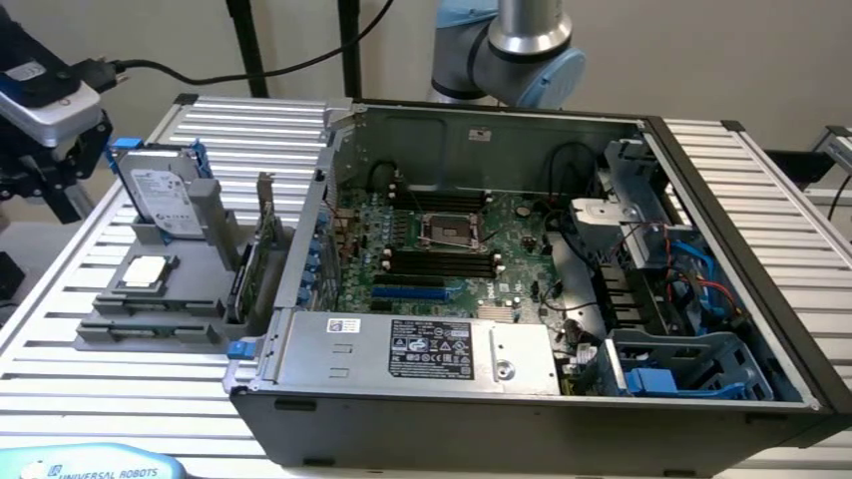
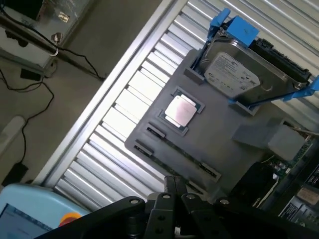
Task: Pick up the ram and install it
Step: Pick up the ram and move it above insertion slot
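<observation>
Indoors, slatted table (image 2: pixel 130 102), floor (image 2: pixel 99 35), closed end effector (image 2: pixel 175 183)

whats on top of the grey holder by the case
A hard drive in blue brackets, silver processor chip, upright expansion card, ram standing on edge. Anything under the drive is covered.

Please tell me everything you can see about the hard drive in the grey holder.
The hard drive is a flat metal box with a silver face and a white label with dark print. A blue plastic frame clips around its edges. It stands on edge in a slot of the grey holder, on the exterior view's left of the open computer case.
</observation>
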You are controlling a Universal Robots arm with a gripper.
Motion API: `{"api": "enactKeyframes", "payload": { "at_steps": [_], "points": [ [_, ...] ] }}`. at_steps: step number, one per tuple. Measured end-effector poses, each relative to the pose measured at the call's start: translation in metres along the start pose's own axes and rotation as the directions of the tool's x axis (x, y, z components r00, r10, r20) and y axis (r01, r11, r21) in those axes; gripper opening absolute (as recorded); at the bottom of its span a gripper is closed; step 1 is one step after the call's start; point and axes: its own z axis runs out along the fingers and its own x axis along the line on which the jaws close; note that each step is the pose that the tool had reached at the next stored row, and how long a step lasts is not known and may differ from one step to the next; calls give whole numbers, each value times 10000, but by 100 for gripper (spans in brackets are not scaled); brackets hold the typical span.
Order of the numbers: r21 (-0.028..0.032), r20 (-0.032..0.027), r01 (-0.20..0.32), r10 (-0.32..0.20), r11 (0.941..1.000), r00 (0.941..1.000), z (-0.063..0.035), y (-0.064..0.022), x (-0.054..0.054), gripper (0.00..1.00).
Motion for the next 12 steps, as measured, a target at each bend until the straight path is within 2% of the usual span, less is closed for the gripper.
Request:
{"api": "enactKeyframes", "payload": {
  "at_steps": [3,6,9,12],
  "points": [
    [15,-32,549,-548,9985,9985,23,-1,-1,11],
    [35,-62,1086,-1086,9941,9941,39,-2,-1,11],
    [61,-91,1626,-1625,9867,9867,55,-3,-1,11],
    [84,-120,2153,-2152,9765,9765,70,-4,-2,11]
  ]
}}
